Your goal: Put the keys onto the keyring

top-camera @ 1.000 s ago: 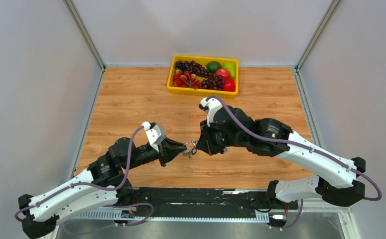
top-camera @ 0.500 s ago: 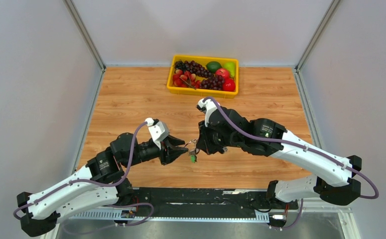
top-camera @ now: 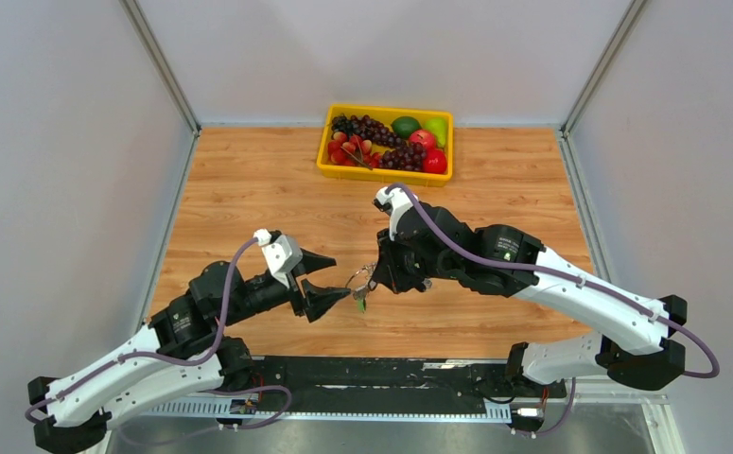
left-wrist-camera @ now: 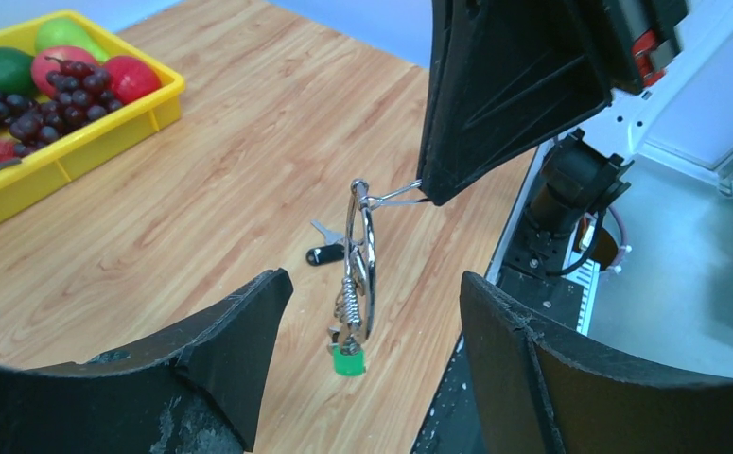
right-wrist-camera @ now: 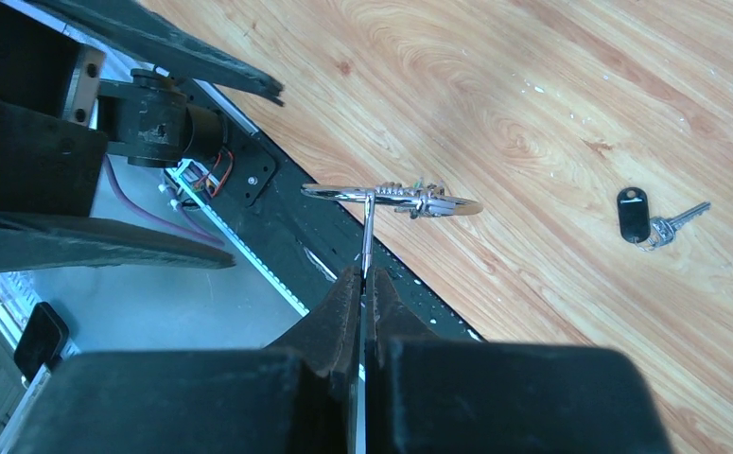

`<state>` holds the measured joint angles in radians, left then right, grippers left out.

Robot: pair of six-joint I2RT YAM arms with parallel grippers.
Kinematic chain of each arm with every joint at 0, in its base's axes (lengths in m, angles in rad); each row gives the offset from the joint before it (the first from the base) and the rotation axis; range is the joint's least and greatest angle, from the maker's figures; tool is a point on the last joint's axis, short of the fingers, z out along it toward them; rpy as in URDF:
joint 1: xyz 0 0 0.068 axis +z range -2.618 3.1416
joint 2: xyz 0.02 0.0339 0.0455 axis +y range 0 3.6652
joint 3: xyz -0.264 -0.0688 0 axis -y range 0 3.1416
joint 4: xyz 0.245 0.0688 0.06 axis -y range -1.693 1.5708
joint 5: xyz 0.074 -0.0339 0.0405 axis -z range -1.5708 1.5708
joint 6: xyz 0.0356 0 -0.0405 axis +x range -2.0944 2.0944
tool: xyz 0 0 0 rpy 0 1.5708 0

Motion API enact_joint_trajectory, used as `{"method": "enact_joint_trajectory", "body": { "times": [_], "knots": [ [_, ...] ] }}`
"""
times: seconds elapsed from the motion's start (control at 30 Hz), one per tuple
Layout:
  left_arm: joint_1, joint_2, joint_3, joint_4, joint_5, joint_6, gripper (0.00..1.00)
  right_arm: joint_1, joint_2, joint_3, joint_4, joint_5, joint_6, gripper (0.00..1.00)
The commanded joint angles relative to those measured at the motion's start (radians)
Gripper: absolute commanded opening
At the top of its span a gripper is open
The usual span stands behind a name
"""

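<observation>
Right hand is clenched on a thin metal stem that juts from the keyring, its two fingers pressed flat together with only the stem between them. It holds the keyring in the air above the tabletop.

In the left wrist view the keyring stands on edge, with the stem leaving its top toward the right hand's fingertip. A key with a green head hangs at the bottom of the keyring, next to a short coiled part of the ring.

On the side of the keyring away from the right hand, the left hand is released. Its jaws are spread wide and face the keyring, near it but not touching; in its own wrist view the keyring shows in the gap between the two fingers.

A key with a black head lies flat on the tabletop, below the keyring and apart from it, with its silver blade beside the head.

Well beyond the keyring, at the far edge of the tabletop, sits a yellow tray holding grapes and other fruit.
</observation>
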<state>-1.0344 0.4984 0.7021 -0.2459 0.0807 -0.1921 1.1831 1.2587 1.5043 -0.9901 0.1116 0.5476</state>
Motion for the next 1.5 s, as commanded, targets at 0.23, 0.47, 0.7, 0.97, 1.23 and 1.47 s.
{"method": "enact_joint_trajectory", "body": {
  "times": [0.23,0.47,0.7,0.97,1.23,1.47],
  "knots": [
    [-0.004,0.018,-0.122,0.158,0.053,-0.029,0.76,-0.002,-0.009,0.075,0.038,-0.038,-0.009,0.0],
    [-0.004,0.015,-0.151,0.2,0.052,-0.019,0.63,-0.002,-0.004,0.09,0.039,-0.052,-0.011,0.0],
    [-0.005,0.065,-0.132,0.221,0.063,0.012,0.28,-0.002,-0.005,0.087,0.038,-0.057,-0.008,0.0],
    [-0.006,0.12,0.01,0.088,0.028,0.044,0.01,-0.002,-0.002,0.062,0.035,-0.038,-0.017,0.0],
    [-0.008,0.217,0.165,-0.062,0.023,0.039,0.01,0.0,0.038,0.055,0.035,0.003,-0.039,0.0],
    [-0.009,0.311,0.277,-0.214,-0.004,0.04,0.0,0.006,0.052,0.066,0.039,0.038,-0.052,0.0]
  ]
}}
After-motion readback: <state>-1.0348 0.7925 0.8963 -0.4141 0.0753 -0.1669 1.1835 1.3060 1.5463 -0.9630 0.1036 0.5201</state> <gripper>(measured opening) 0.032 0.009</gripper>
